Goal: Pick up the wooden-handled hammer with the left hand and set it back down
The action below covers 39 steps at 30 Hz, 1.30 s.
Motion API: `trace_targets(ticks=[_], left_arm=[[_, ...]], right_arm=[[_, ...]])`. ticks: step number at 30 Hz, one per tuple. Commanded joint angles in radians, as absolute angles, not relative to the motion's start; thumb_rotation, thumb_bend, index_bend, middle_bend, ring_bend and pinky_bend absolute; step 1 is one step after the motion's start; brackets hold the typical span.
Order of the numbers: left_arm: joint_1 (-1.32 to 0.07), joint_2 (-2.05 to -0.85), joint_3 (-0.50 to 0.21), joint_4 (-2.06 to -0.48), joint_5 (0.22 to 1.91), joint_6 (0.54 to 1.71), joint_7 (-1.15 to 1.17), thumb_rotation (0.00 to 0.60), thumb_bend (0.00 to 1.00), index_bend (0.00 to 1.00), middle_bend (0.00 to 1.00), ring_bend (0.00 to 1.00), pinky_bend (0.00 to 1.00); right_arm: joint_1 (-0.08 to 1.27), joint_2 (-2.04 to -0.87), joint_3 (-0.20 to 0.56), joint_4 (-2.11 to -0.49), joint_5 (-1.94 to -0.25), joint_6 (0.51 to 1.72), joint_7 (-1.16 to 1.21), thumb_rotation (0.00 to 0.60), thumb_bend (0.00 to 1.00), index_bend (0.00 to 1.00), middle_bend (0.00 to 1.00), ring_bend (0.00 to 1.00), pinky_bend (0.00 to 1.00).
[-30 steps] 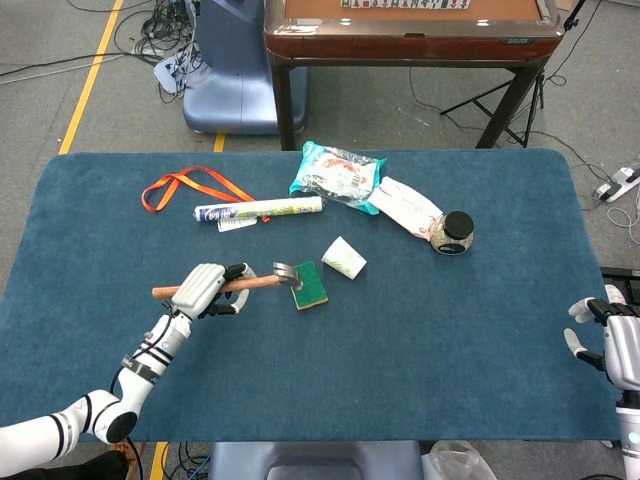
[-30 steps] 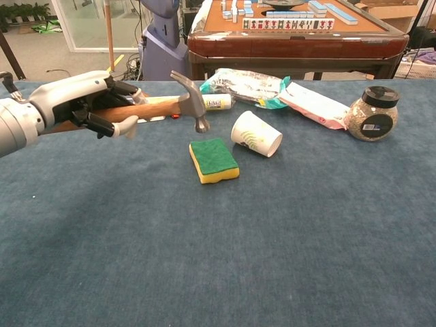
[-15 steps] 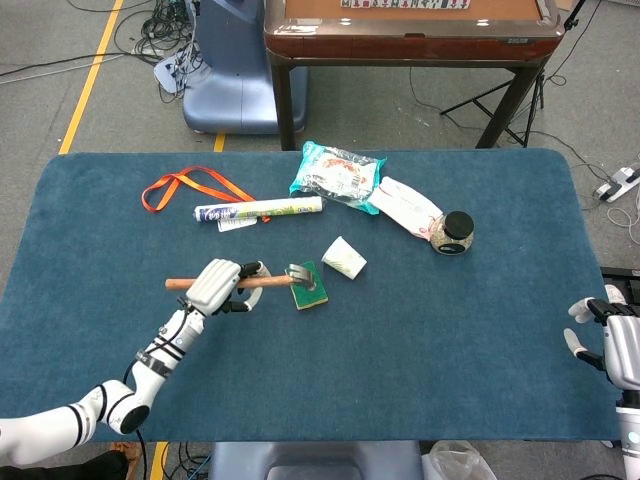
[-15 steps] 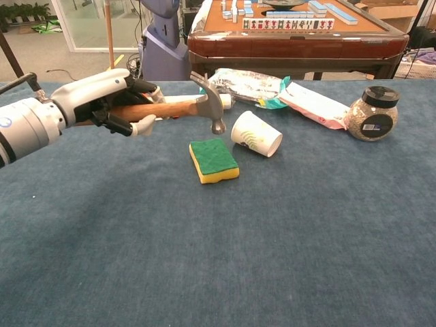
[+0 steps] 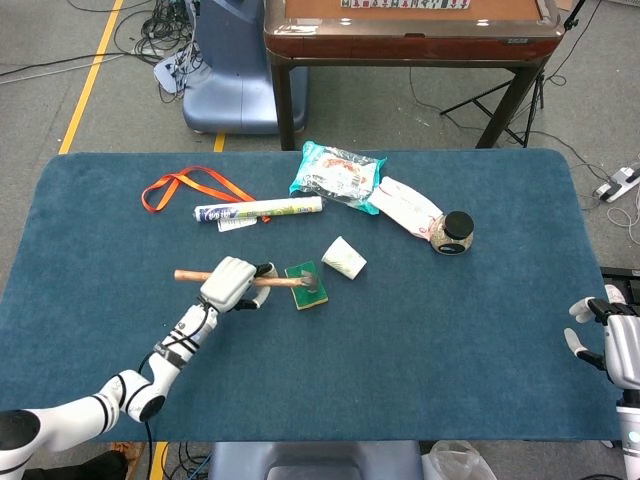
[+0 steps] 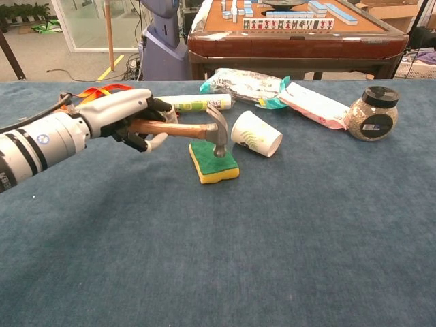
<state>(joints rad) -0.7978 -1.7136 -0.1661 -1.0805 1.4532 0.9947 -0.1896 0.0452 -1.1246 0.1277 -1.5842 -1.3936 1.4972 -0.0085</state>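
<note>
My left hand (image 5: 230,282) (image 6: 126,119) grips the wooden handle of the hammer (image 5: 263,280) (image 6: 184,129), held level above the table. The steel head (image 6: 219,131) hangs over the green and yellow sponge (image 6: 216,163) (image 5: 300,297), close to its top; whether it touches I cannot tell. The handle's end sticks out to the left of the hand in the head view. My right hand (image 5: 608,343) is at the table's right edge, fingers apart, holding nothing.
A tipped paper cup (image 6: 256,133) lies right of the sponge. Behind are a white tube (image 6: 197,102), an orange lanyard (image 5: 190,187), snack bags (image 6: 248,86) (image 6: 310,103) and a black-lidded jar (image 6: 372,113). A mahjong table (image 6: 293,30) stands beyond the blue table (image 6: 272,259).
My left hand has carried the hammer rightward and lower, bringing its head from beside the sponge to right over it. The right hand has not moved.
</note>
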Motion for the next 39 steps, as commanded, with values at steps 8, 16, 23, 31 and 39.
trace_targets(ticks=[8,16,23,31,39], left_arm=[[-0.814,-1.726,-0.179,-1.06,1.433,0.984,-0.21,0.6,0.69,0.75,0.82,0.69,0.78],[-0.828,-1.754,-0.143,-0.997,1.46,0.978,-0.155,0.6,0.69,0.75,0.82,0.69,0.78],[-0.811,-1.727,-0.182,-1.06,1.418,0.993,-0.261,0.6,0.69,0.75,0.82,0.69,0.78],[-0.791,-1.67,-0.187,-1.143,1.427,1.027,-0.317,0.6,0.69,0.76,0.82,0.69,0.79],[-0.801,-1.72,-0.138,-1.028,1.513,1.084,-0.287,0.6,0.69,0.76,0.83,0.69,0.79]], right_arm=[[0.045,-1.124,0.127,-1.584,-1.394,1.497,-0.008,0.6,0.26,0.49,0.52,0.47,0.42],[0.046,-1.124,0.126,-1.585,-1.393,1.494,-0.009,0.6,0.26,0.49,0.52,0.47,0.42],[0.044,-1.124,0.127,-1.584,-1.391,1.498,-0.008,0.6,0.26,0.49,0.52,0.47,0.42],[0.045,-1.124,0.125,-1.587,-1.395,1.497,-0.012,0.6,0.26,0.49,0.52,0.47,0.42],[0.045,-1.124,0.125,-1.586,-1.392,1.495,-0.011,0.6,0.26,0.49,0.52,0.47,0.42]])
